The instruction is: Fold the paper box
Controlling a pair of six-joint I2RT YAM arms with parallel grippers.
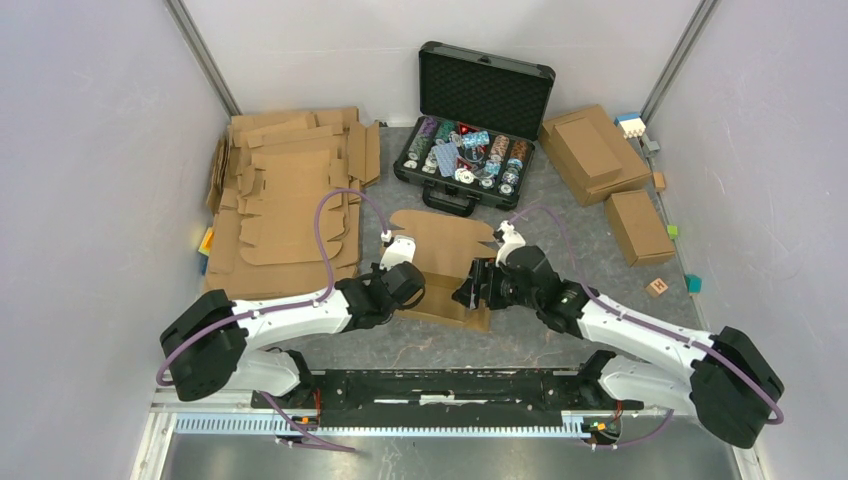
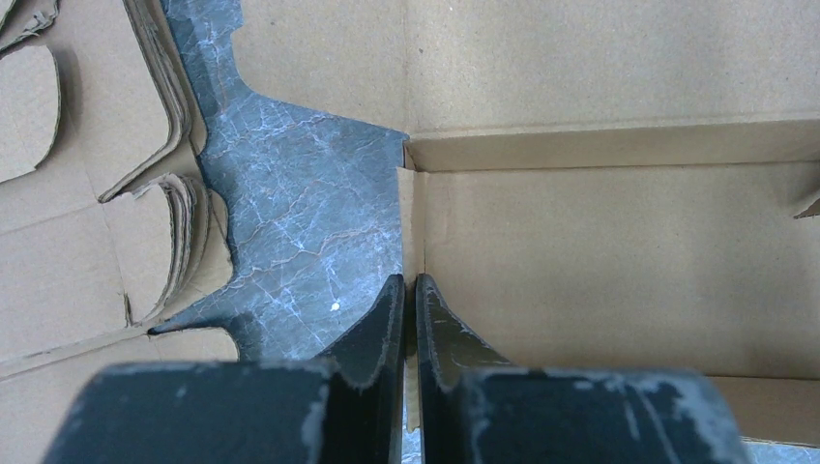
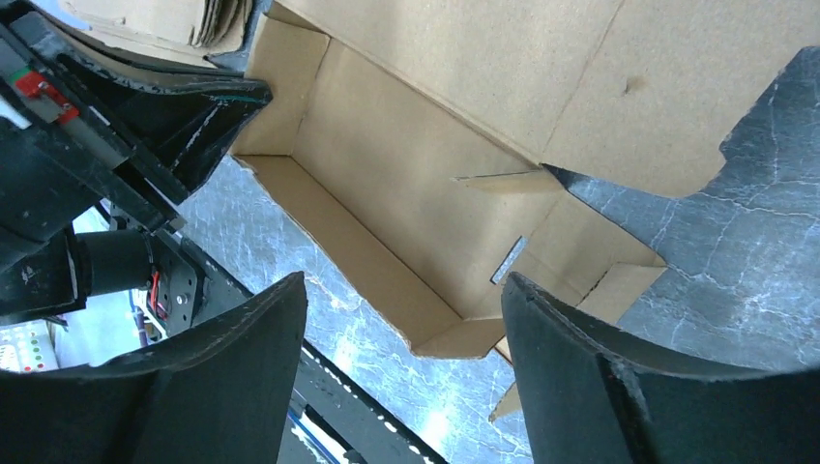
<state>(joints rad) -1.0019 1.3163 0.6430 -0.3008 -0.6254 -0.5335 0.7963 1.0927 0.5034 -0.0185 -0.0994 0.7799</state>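
Observation:
The paper box lies in the middle of the table, a brown blank with its near part folded up into a shallow tray and its lid flap flat behind. My left gripper is shut on the tray's left end wall, which shows pinched between the fingers in the left wrist view. My right gripper is open at the tray's right end. In the right wrist view the box's near right corner sits between the spread fingers, not touched. The left gripper's fingers show at the far end.
A stack of flat brown blanks lies at the left. An open black case of poker chips stands behind the box. Two folded cardboard boxes and small coloured blocks are at the right.

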